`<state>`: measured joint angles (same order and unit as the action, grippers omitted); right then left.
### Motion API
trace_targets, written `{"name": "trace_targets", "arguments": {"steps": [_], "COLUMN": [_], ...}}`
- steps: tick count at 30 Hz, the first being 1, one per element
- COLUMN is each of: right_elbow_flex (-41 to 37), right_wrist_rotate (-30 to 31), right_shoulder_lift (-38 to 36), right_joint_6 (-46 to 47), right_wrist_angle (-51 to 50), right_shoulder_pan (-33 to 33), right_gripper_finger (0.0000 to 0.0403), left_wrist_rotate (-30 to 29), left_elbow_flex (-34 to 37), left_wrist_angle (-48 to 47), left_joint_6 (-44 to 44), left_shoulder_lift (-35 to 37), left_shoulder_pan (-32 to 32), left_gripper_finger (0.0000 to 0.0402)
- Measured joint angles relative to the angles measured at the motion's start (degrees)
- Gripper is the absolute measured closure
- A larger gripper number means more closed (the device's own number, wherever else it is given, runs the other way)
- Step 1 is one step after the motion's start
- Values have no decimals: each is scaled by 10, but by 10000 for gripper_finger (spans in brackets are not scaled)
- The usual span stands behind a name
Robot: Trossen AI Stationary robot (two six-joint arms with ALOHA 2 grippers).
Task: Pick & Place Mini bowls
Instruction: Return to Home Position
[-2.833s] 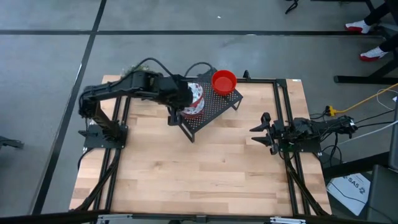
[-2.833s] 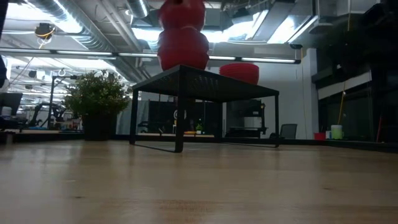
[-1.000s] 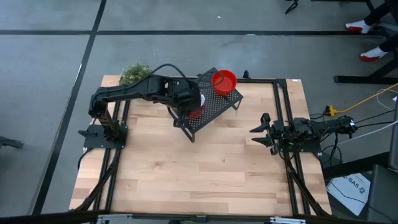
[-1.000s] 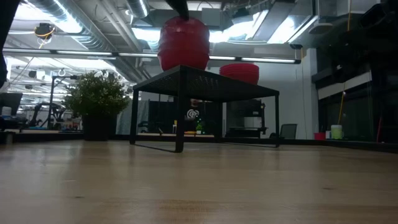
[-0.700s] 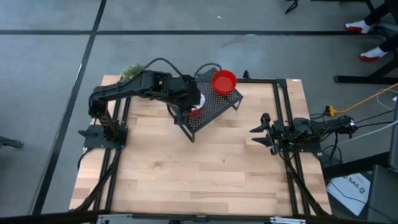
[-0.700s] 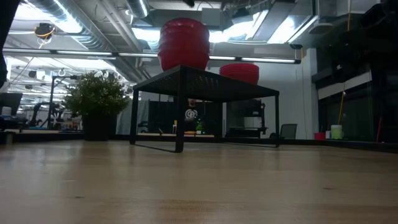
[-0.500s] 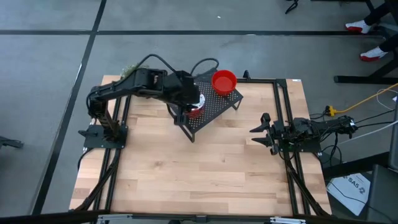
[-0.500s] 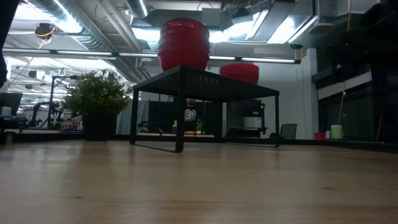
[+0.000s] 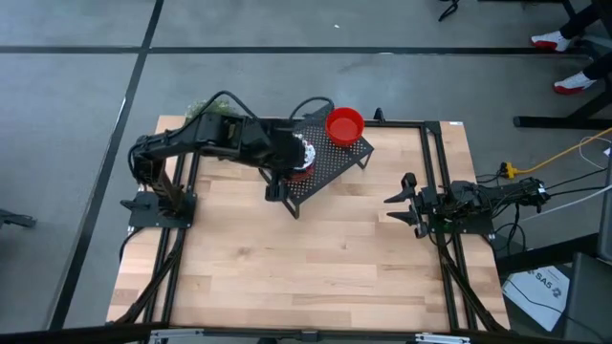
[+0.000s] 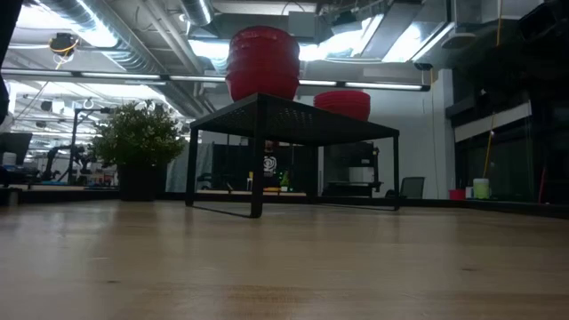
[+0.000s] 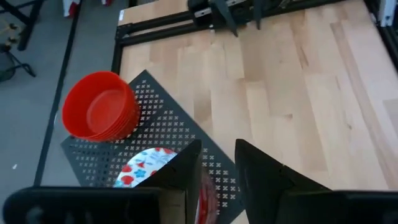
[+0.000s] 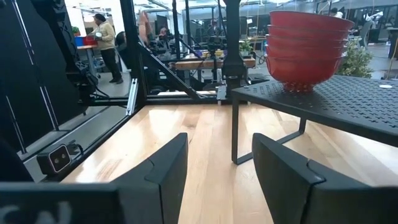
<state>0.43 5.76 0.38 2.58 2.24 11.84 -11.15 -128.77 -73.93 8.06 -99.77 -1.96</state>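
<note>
Two stacks of mini bowls stand on the black mesh rack (image 9: 325, 164). One stack (image 9: 302, 157) has a white, red-flowered bowl (image 11: 144, 168) on top; the other (image 9: 344, 124) is plain red (image 11: 99, 115). From the low view both show as red stacks, the taller (image 10: 262, 62) and the lower (image 10: 342, 103), resting on their bases. My left gripper (image 9: 275, 186) hovers open over the flowered stack on the rack. My right gripper (image 9: 392, 206) waits open at the table's right side (image 12: 219, 168).
A small green potted plant (image 9: 206, 107) stands at the table's far left corner, behind the left arm. The rack stands on thin legs (image 10: 256, 160) at the far middle. Bare wooden tabletop (image 9: 306, 258) stretches over the near half. People stand in the room beyond (image 12: 106, 37).
My left gripper has risen off the flowered stack, out of the low view's top. The flowered top bowl still shows only partly from above. Both stacks have stayed in place on the rack.
</note>
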Motion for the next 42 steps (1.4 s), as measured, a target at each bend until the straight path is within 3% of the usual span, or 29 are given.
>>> {"name": "trace_targets", "arguments": {"steps": [7,14,19,26,34,42], "right_elbow_flex": [0,0,0,0,0,0], "right_wrist_rotate": [0,0,0,1,1,1], "right_shoulder_lift": [0,0,0,0,0,0], "right_joint_6": [1,2,2,3,1,2], "right_wrist_angle": [0,0,0,0,0,0], "right_shoulder_pan": [0,0,0,0,0,0], "right_gripper_finger": [224,224,224,224,224,224], "left_wrist_rotate": [-1,-3,3,-6,-27,-32], "left_elbow_flex": [11,120,245,466,710,908], "left_wrist_angle": [18,104,189,349,478,572], "left_joint_6": [6,-19,-54,-96,-168,-211], "left_shoulder_lift": [2,14,38,142,299,483], "left_shoulder_pan": [-34,-56,-59,-44,-43,-87], "left_gripper_finger": [307,311,308,308,308,310]}}
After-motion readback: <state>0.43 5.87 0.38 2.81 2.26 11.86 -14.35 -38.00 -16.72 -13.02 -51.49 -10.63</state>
